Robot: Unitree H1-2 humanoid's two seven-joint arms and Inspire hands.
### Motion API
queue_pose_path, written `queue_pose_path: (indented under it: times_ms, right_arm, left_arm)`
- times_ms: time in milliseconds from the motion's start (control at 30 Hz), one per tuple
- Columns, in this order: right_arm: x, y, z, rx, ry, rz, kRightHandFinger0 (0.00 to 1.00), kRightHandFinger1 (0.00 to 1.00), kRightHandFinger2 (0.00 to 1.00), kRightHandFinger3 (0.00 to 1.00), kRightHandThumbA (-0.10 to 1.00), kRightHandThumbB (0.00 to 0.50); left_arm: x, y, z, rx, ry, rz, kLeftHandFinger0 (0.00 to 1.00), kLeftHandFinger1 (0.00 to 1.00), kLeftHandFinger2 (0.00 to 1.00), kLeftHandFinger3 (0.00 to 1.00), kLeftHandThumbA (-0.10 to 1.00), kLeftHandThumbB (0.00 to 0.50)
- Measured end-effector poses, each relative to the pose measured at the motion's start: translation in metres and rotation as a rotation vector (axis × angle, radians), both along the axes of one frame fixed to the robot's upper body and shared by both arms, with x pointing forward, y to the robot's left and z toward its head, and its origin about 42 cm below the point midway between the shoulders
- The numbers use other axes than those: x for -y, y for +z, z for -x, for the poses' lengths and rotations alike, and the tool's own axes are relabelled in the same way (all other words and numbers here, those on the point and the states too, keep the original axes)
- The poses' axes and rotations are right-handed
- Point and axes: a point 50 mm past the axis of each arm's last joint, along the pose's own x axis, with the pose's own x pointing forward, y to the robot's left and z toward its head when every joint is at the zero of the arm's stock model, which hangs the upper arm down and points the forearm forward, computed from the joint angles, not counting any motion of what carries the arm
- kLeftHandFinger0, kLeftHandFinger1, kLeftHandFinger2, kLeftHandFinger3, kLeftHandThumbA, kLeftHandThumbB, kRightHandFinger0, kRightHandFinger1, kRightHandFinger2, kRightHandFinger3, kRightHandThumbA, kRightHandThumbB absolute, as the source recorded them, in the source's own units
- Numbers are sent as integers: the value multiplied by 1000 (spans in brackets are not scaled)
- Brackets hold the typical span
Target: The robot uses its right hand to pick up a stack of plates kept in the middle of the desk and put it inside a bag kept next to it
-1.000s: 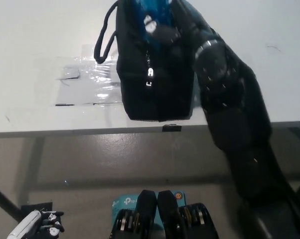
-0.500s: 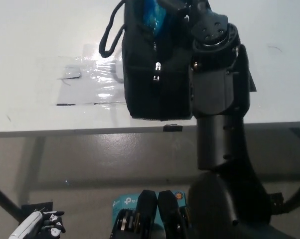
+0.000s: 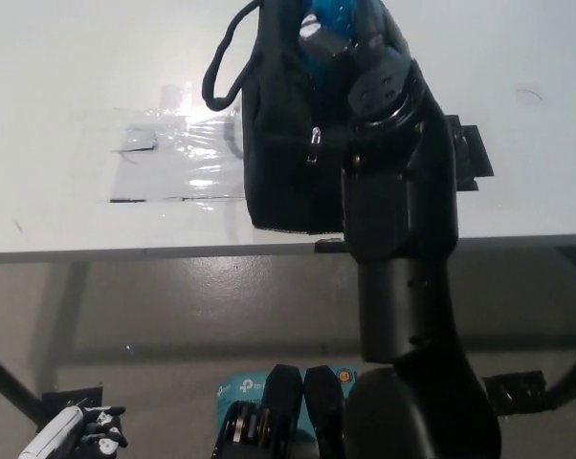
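Black bag upright on white tabletop; right robot hand inside among blue plates, grip unclear.

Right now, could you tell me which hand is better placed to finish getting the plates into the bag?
Right: the right hand is at the bag opening by the blue plates; the left hand hangs below the desk.

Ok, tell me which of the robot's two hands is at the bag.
The black right hand, reaching into the black bag on the desk; the white left hand rests low, below the desk edge.
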Motion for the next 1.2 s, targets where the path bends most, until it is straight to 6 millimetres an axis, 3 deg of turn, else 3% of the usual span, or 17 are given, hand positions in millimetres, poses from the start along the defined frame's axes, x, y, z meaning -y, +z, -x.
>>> queue_pose_path:
  times_ms: [33, 100, 200, 233, 267, 300, 333, 400, 500, 533, 567, 600, 700, 800, 900, 967, 1200]
  right_arm:
    - [0, 0, 1, -3, 3, 16, 0, 0, 19, 398, -100, 28]
    - [0, 0, 4, -2, 13, 47, 0, 0, 0, 330, -100, 42]
    - [1, -2, 15, 23, 48, 139, 0, 0, 0, 250, -100, 140]
    - [1, -5, 17, 20, 59, 160, 0, 0, 2, 820, -100, 122]
    - [3, -7, 18, 13, 66, 172, 0, 26, 164, 918, -100, 150]
    - [4, -9, 20, 4, 72, 173, 0, 29, 254, 897, -100, 162]
    - [5, -10, 21, -2, 76, 173, 0, 84, 430, 750, -100, 151]
    - [6, -9, 22, -9, 82, 178, 0, 115, 551, 665, -100, 125]
    - [6, -8, 23, -16, 88, 182, 0, 101, 541, 651, -100, 105]
    - [6, -8, 23, -19, 91, 183, 0, 8, 317, 390, -100, 100]
    - [8, -9, 23, -25, 89, 176, 0, 0, 135, 354, -100, 78]
    - [10, -11, 22, -34, 82, 161, 0, 0, 23, 233, -100, 61]
    - [17, -16, 20, -62, 60, 129, 0, 0, 0, 123, -100, 64]
    - [23, -22, 19, -88, 41, 83, 0, 0, 0, 152, -100, 16]
    - [25, -30, 17, -117, 33, 56, 0, 0, 0, 149, -100, 10]
    - [26, -34, 16, -128, 27, 49, 0, 0, 0, 237, -100, 0]
    - [28, -53, 9, -164, 0, 10, 0, 0, 0, 331, -100, 0]
  left_arm:
    - [0, 0, 0, 0, 0, 0, 847, 790, 862, 866, -100, 149]
    - [0, 0, 0, 0, 0, 0, 857, 796, 870, 864, -100, 146]
    - [0, 0, 0, -1, 0, 0, 852, 793, 872, 860, -100, 145]
    - [0, 0, 0, -1, 0, 0, 848, 789, 861, 840, -100, 153]
    - [0, 0, 0, -1, 0, 0, 845, 786, 854, 828, -100, 150]
    - [-1, 0, 1, -1, 2, 0, 844, 785, 853, 826, -100, 150]
    - [-2, -1, 2, -3, 5, -1, 847, 785, 854, 825, -100, 156]
    - [-3, -1, 3, -4, 9, -1, 851, 786, 851, 824, -100, 155]
    - [-5, 0, 3, -3, 16, -2, 853, 787, 846, 823, -100, 154]
    - [-5, 0, 3, -2, 18, -2, 885, 817, 861, 840, -100, 140]
    - [-6, 0, 4, -2, 21, -2, 890, 820, 863, 843, -100, 140]
    - [-7, 0, 4, -1, 24, -1, 907, 829, 867, 840, -100, 145]
    - [-9, 0, 5, -1, 30, -1, 911, 826, 867, 853, -100, 141]
    - [-9, 0, 5, -2, 32, -1, 895, 820, 865, 860, -100, 156]
    - [-9, 0, 5, -1, 32, -1, 894, 819, 864, 858, -100, 156]
    - [-9, 0, 5, -1, 32, -1, 858, 794, 856, 856, -100, 155]
    - [-9, 0, 5, -1, 31, -1, 849, 792, 859, 872, -100, 150]
